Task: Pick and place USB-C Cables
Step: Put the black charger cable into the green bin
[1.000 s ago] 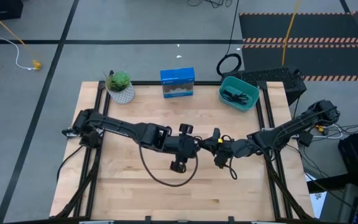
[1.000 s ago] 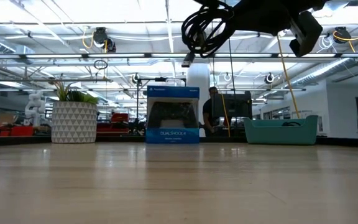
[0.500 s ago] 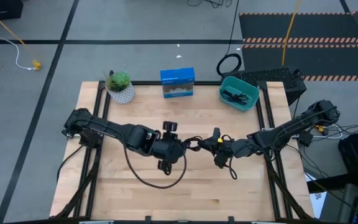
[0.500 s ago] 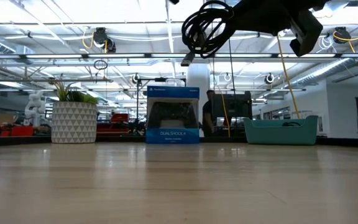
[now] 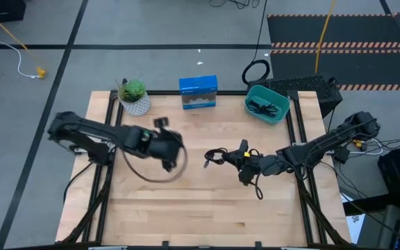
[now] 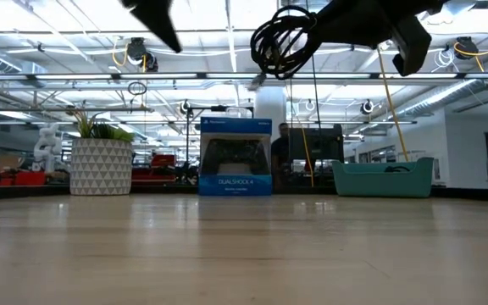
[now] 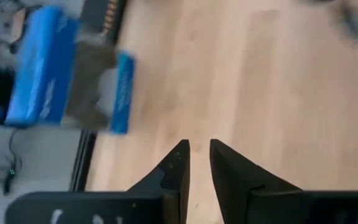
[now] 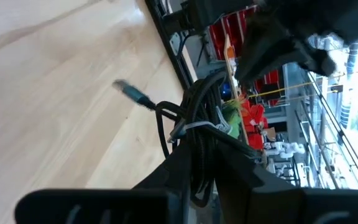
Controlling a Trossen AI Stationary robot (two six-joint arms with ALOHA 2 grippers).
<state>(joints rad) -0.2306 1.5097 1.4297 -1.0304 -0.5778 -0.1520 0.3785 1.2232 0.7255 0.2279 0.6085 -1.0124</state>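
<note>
In the high view, the right hand sits at centre right of the pale wooden desk, its fingers clamped on a loose black coiled USB-C cable bundle that is lifted clear of the desk; the low view shows it hanging at upper centre. The left hand hovers left of centre, fingers nearly closed with only a thin gap, holding nothing. Farther back stand a potted green plant in a white patterned pot, a blue controller box, and a teal plastic bin at upper right with a small black cable inside.
</note>
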